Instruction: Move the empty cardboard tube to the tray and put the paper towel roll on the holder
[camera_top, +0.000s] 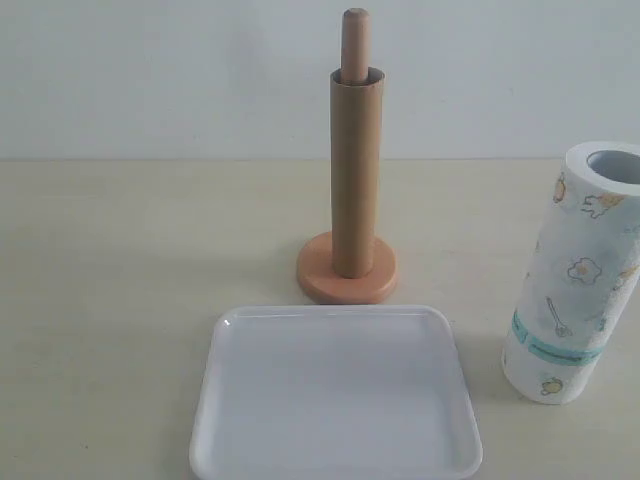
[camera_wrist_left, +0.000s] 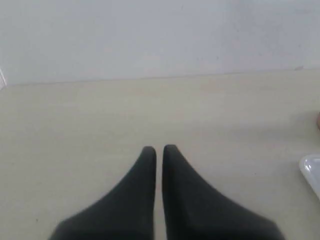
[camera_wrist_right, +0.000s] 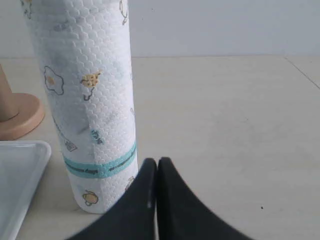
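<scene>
The brown empty cardboard tube (camera_top: 356, 175) stands upright over the post of the orange-tan holder (camera_top: 346, 278), whose tip pokes out above it. The white tray (camera_top: 240, 420) lies flat in front of the holder. At the right the paper towel roll (camera_top: 575, 275) stands upright, teal band low. In the right wrist view the paper towel roll (camera_wrist_right: 90, 100) rises just beside my right gripper (camera_wrist_right: 157, 162), which is shut on nothing; the holder base (camera_wrist_right: 20, 117) and a tray corner (camera_wrist_right: 20, 170) show past it. My left gripper (camera_wrist_left: 159, 150) is shut, empty, over bare table. Neither gripper shows in the exterior view.
A pale wall closes off the far edge of the beige table (camera_top: 120, 260). A sliver of the tray's rim (camera_wrist_left: 312, 172) shows at the edge of the left wrist view.
</scene>
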